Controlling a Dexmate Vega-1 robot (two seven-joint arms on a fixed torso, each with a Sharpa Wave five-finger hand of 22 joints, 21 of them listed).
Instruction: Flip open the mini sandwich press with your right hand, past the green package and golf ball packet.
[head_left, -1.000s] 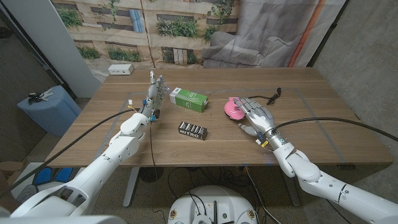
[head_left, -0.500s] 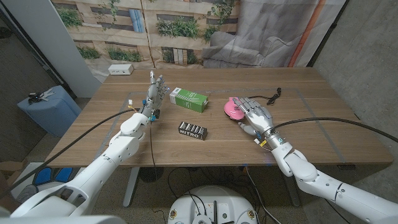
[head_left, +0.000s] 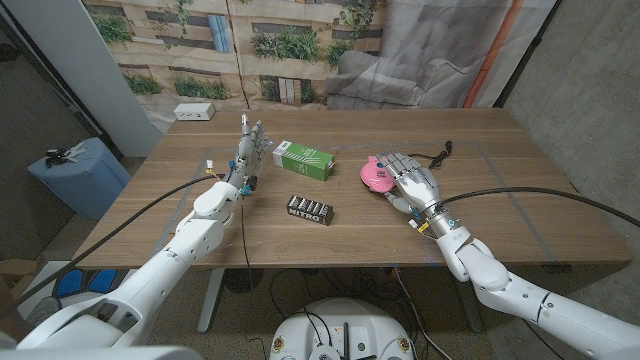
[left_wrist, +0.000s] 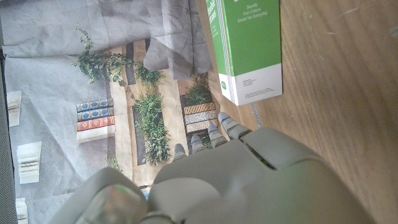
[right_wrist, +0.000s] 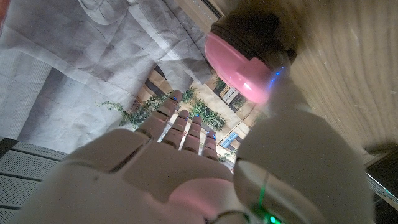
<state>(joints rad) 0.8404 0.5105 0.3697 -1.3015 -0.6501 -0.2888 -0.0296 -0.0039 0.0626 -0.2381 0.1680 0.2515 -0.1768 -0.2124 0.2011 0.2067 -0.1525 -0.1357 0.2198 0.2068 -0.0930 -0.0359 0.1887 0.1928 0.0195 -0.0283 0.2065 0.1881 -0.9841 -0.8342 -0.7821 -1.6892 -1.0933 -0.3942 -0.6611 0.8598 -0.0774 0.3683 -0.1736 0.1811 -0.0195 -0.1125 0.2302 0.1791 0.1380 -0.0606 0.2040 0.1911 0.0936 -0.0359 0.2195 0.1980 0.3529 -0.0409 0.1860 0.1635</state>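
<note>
Sandwich press (head_left: 375, 175) pink, closed; right hand (head_left: 412, 184) touching it.

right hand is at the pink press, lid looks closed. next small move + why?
Probably ease the right robot hand a little further toward the pink sandwich press and hook its fingers on the lid's edge. The lid looks closed, the hand sits beside the press with fingers spread, and I cannot tell whether they touch it.

One pink sandwich press (head_left: 375, 174), one green package (head_left: 304, 160), one golf ball packet (head_left: 311, 209), two robot hands.
</note>
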